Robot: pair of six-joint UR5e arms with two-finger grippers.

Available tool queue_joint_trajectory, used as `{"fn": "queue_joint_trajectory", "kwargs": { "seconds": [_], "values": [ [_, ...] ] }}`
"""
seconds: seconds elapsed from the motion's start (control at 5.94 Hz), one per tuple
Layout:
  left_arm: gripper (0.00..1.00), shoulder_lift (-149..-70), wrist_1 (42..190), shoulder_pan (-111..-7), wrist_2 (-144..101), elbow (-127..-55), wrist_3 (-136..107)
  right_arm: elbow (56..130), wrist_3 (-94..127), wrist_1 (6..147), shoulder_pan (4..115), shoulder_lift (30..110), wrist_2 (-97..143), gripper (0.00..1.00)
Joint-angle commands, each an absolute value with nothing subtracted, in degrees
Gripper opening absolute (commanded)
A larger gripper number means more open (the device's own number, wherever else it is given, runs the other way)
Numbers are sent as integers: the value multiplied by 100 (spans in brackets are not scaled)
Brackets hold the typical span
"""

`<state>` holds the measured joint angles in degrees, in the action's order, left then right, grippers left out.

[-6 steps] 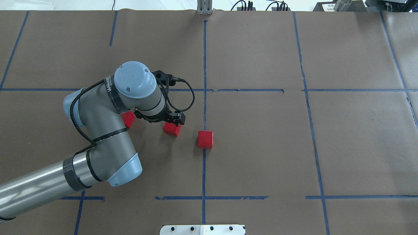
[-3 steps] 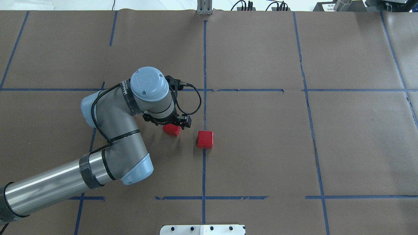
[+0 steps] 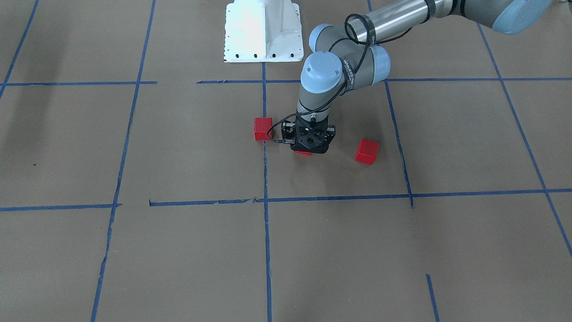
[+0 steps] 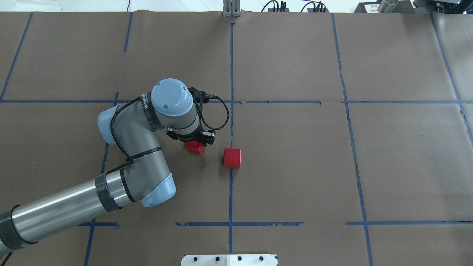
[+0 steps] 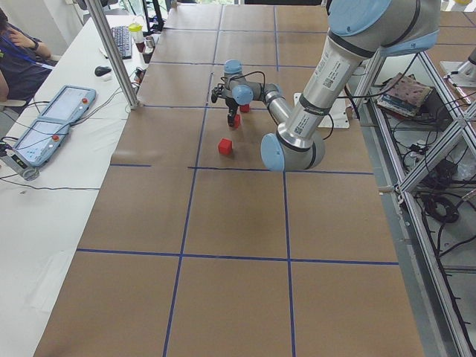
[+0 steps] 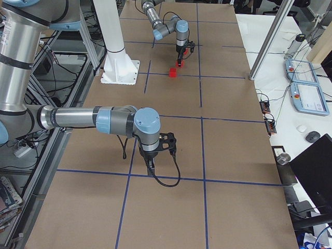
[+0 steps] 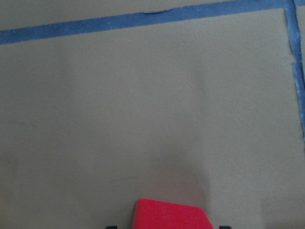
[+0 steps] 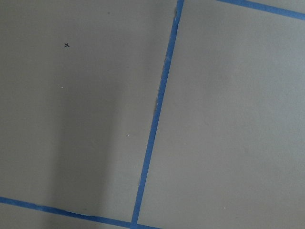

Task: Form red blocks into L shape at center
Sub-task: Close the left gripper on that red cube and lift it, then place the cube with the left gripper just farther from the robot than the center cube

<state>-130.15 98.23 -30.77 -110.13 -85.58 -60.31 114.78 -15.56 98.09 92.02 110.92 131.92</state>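
One red block (image 4: 232, 157) (image 3: 263, 129) sits on the vertical blue tape line that splits the center cell (image 4: 288, 166). A second red block (image 4: 194, 147) (image 7: 171, 215) lies just to its left, under my left gripper (image 3: 308, 144). That gripper points straight down and is open, its fingertips either side of the block with small gaps. A third red block (image 3: 367, 151) lies further out; in the overhead view the left arm hides it. My right gripper (image 6: 150, 165) hovers over bare paper far from the blocks, and I cannot tell its state.
The white robot base (image 3: 262, 31) stands at the table's edge by the center line. A metal post (image 5: 119, 59) rises at the far edge. Beyond it, a side table holds teach pendants (image 5: 59, 111), with a person seated there.
My left arm came down over the second block, and its elbow now covers the third block in the overhead view. None of the blocks moved.
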Motion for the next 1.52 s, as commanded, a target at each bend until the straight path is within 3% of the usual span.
{"fn": "queue_joint_trajectory", "kwargs": {
  "seconds": [0.0, 0.34, 0.67, 1.35],
  "values": [
    [35, -13182, 9730, -3094, -11030, -8560, -6055, 11479, -1556, 9809, 9202, 11092, 13201, 100],
    [27, -13568, 9406, -3094, -10995, -8508, -6572, 11479, -1556, 9809, 9202, 11092, 13192, 100],
    [27, -14498, 9395, -3076, -10986, -7423, -7012, 11479, -1556, 9809, 9202, 11092, 13192, 100],
    [27, -14528, 9413, -2716, -10573, -7356, -7356, 11479, -1573, 9809, 9202, 11092, 13184, 100]
  ]
}}
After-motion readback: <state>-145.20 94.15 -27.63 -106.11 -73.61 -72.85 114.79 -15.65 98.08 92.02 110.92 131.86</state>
